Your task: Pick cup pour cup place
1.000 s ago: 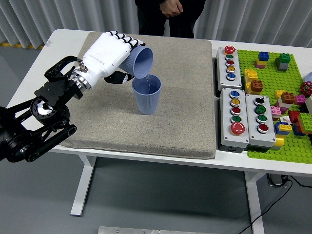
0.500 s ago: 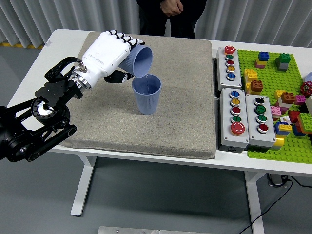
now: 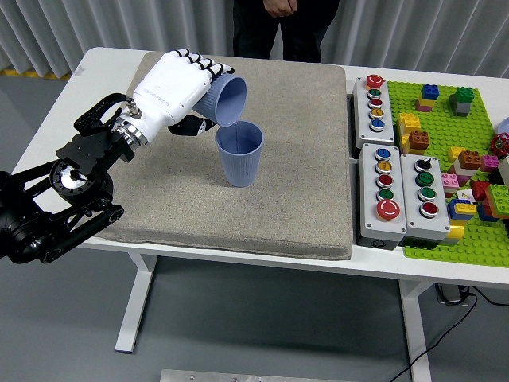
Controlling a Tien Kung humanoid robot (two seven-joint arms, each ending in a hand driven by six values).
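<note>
Head view: left hand (image 3: 171, 91) wrapped round the tilted cup (image 3: 223, 100), fingers (image 3: 200, 61) clamped over its upper side, mouth turned down and to the right. Lip of that cup just above and touching, or all but touching, the far-left rim of the standing cup (image 3: 239, 154), which sits upright on the grey mat (image 3: 302, 199) just below and to the right of the fingers. Contents too small to make out; no clear stream visible.

Compared with a second ago: almost nothing shifted. Same tilt, same grasp, same spot over the standing cup, only a hair's difference in the wrist at most. Person (image 3: 278, 28) at the far side, beyond the fingers, slightly moved, hands still clasped in view.

Meaning for the task: pick done, pour under way and probably near its end, held steady to let the last run out. Place step not yet done. Next likely to call for righting the tilted cup before lowering it onto the mat, clear of the standing one so as not to knock it.

Button boxes (image 3: 398, 191) and brick plate (image 3: 457, 159) well off to the right on the bench (image 3: 48, 111), untouched. Right hand nowhere in the picture.
</note>
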